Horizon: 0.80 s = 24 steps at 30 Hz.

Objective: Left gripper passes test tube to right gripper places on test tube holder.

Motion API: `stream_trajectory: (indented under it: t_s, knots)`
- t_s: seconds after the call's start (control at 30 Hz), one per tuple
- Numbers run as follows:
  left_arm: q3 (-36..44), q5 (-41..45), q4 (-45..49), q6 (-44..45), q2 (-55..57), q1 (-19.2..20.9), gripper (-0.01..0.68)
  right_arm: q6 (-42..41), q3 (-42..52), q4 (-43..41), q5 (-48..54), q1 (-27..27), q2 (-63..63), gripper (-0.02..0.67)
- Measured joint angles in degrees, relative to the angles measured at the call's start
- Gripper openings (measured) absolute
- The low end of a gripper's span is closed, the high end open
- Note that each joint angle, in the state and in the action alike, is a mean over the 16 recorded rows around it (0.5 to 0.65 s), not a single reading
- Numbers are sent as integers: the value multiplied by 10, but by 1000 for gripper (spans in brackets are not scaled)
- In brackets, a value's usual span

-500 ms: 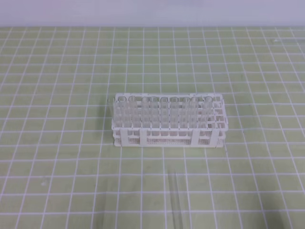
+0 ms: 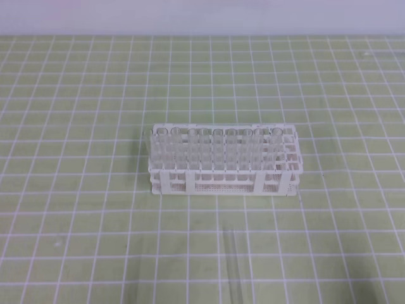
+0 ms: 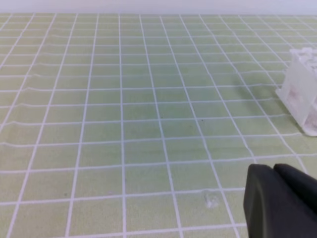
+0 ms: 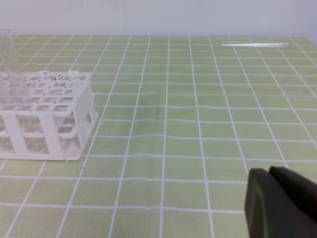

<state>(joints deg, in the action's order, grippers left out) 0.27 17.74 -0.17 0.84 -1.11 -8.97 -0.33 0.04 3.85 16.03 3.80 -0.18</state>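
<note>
Clear tube (image 2: 235, 269) flat on bench (image 2: 76, 209), near edge, before rack (image 2: 221, 180), within left reach | rack mostly full, right columns free | left claw (image 3: 273, 171), right claw (image 4: 270, 173) both together, empty, parked low.

The white rack (image 2: 224, 166) stands mid-mat, its left and middle holes crowded with upright glass tubes (image 2: 209, 149); only the right-end holes (image 2: 290, 149) are free. One loose tube (image 2: 234, 269) lies flat on the green grid mat (image 2: 76, 126) in front of the rack. To either side and behind, the mat is open but for another clear tube lying flat at the far back right.
</note>
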Motion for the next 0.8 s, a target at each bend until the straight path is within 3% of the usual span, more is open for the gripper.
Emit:
stream_trajectory:
  t_s: [0.8]
  knots:
    - [3,-80,-37,-34,-5,0,-2,0,0,0,0,0,0,-18]
